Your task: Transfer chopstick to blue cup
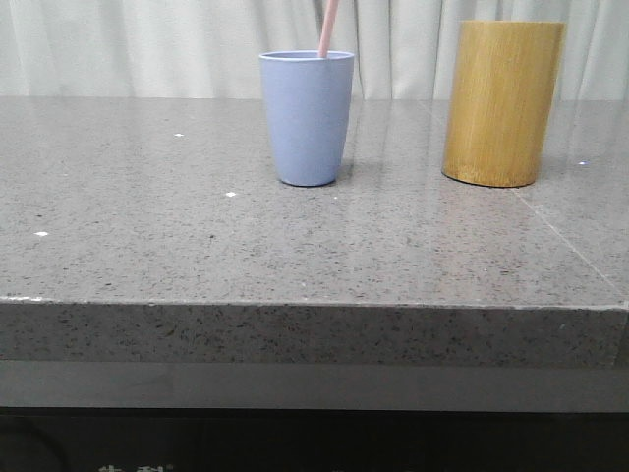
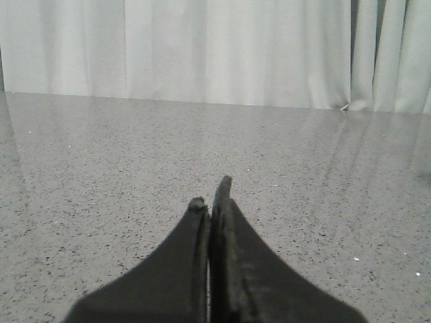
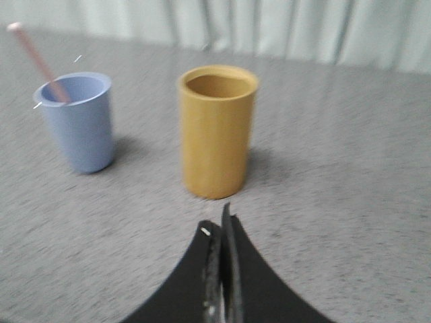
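The blue cup point(image 1: 307, 118) stands upright on the grey stone table, mid-back. A pale-pink chopstick point(image 1: 328, 28) leans inside it and sticks out past the rim. In the right wrist view the blue cup point(image 3: 77, 121) and the chopstick point(image 3: 35, 59) also show. My right gripper point(image 3: 221, 219) is shut and empty, low over the table in front of the bamboo holder. My left gripper point(image 2: 212, 195) is shut and empty over bare table. Neither gripper shows in the front view.
A taller yellow-brown bamboo cylinder holder point(image 1: 501, 103) stands to the right of the blue cup; its inside looks empty in the right wrist view point(image 3: 217, 131). White curtains hang behind the table. The table's front edge point(image 1: 314, 305) runs across the front view.
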